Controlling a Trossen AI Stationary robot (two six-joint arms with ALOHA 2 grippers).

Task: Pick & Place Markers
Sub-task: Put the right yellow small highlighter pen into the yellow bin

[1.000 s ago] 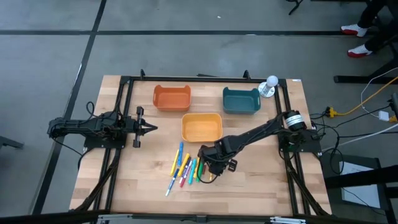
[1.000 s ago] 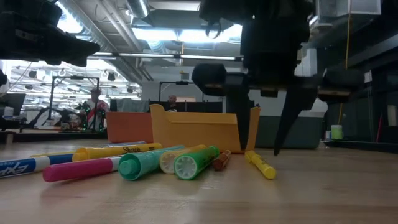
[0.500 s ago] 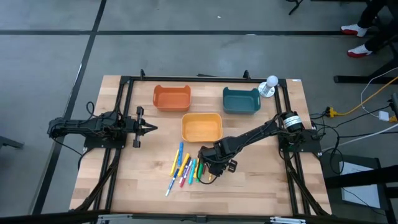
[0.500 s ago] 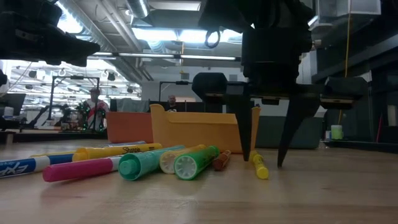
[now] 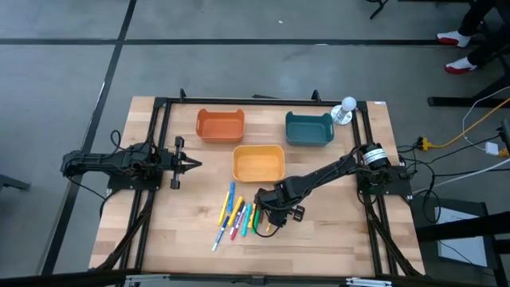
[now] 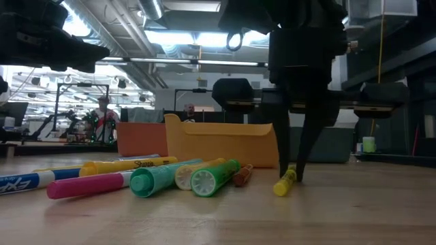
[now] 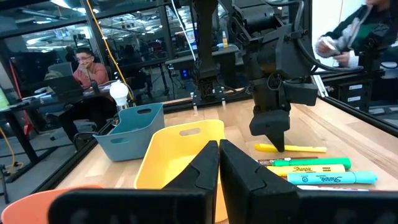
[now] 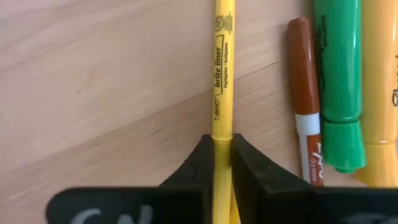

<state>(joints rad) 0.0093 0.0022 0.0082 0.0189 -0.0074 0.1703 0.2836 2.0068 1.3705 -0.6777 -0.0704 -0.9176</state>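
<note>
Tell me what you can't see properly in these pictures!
- Inside of the orange bin, low view: its own wall and the yellow bin hide it.
- Far end of the yellow highlighter, right wrist view: cut off by the picture's edge; the right gripper covers the near part.
- Marker pile, high view: too small to count surely.
- Blue marker, low view: cut off at the picture's edge.
</note>
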